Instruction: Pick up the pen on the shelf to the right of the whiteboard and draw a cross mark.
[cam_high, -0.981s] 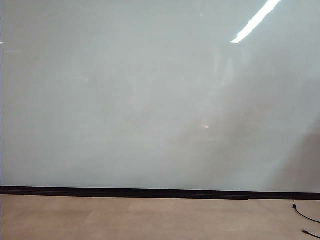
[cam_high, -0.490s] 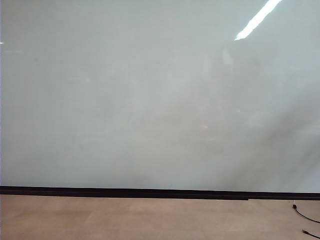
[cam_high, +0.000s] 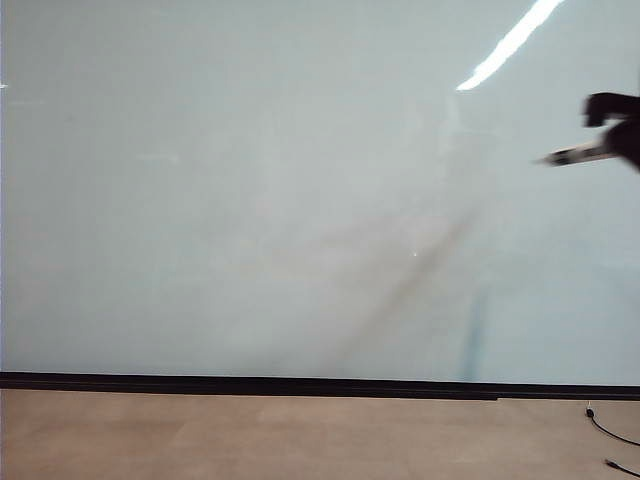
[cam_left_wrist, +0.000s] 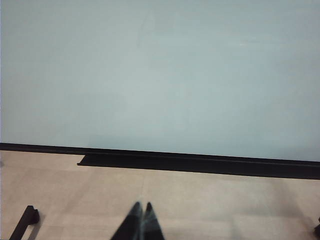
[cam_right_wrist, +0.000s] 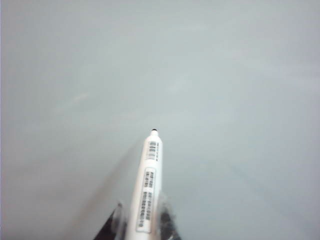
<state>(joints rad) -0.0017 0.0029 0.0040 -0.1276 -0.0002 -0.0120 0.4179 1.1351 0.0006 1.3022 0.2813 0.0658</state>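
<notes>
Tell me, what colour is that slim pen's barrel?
White with black print, on the slim marker pen; clearest in the right wrist view.

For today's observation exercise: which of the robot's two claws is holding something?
The right claw, entering at the whiteboard's right edge, grips the pen; the left claw is shut, empty.

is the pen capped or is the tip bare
Bare. In the right wrist view the pen, held by the right gripper, shows its fine black tip with no cap, aimed at the whiteboard.
</notes>
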